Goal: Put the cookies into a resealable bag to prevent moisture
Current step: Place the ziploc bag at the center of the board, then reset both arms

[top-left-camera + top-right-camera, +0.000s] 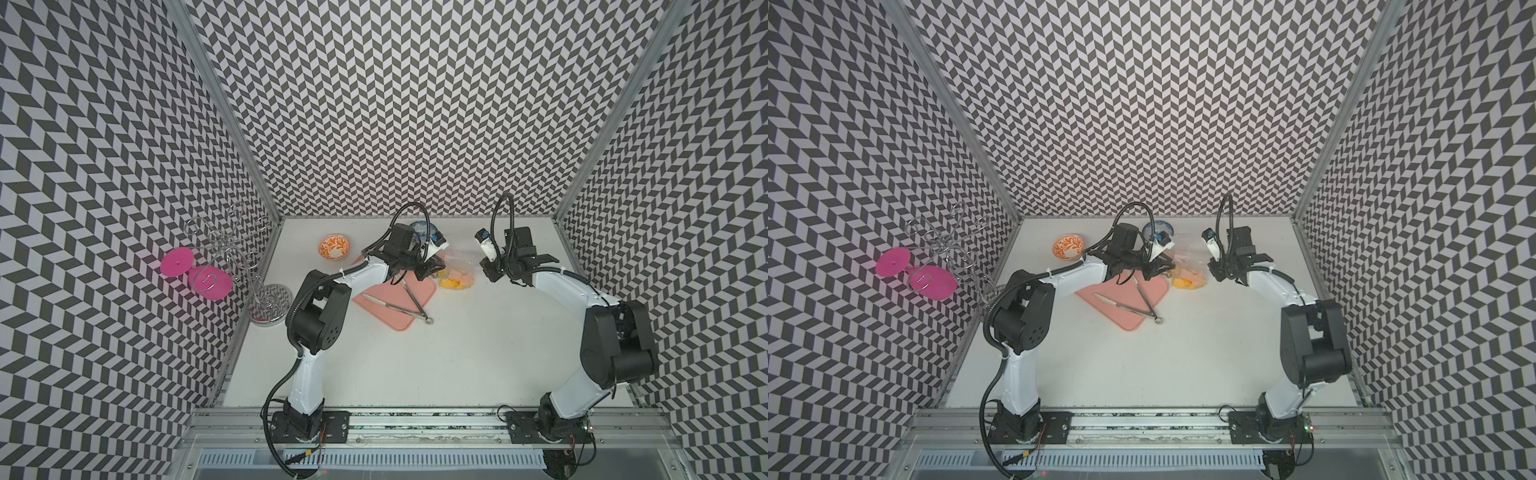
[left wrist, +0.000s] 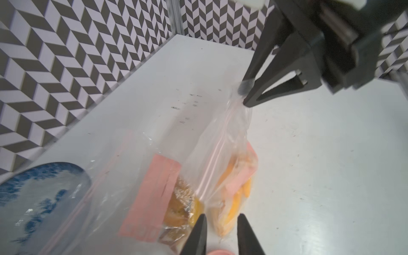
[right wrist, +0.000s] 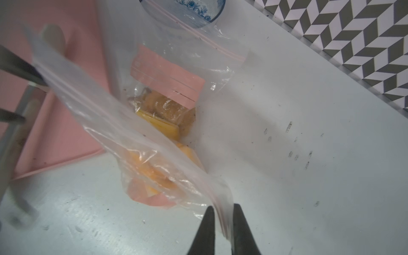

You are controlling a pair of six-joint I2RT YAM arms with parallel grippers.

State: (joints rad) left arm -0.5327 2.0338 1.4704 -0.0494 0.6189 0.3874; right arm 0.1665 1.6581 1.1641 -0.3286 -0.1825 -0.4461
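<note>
The clear resealable bag (image 1: 457, 259) (image 1: 1185, 257), with a pink zip strip and pink label, lies slumped on the white table at the back. The cookies (image 1: 454, 283) (image 1: 1185, 283) (image 2: 234, 198) (image 3: 159, 125), yellow-orange with a few brownish ones, sit inside it. My left gripper (image 1: 432, 271) (image 2: 221, 217) is at the bag's left side, jaws apart, with nothing pinched. My right gripper (image 1: 485, 269) (image 3: 223, 208) is at the bag's right corner; its fingers stand slightly apart with the bag's (image 3: 110, 110) film running loosely between them.
A pink cutting mat (image 1: 399, 309) in front of the left gripper carries metal tongs (image 1: 415, 303). An orange patterned bowl (image 1: 334, 247) and a blue-white dish (image 3: 198, 11) stand at the back. A wire rack (image 1: 232, 257) with pink discs stands at the left wall.
</note>
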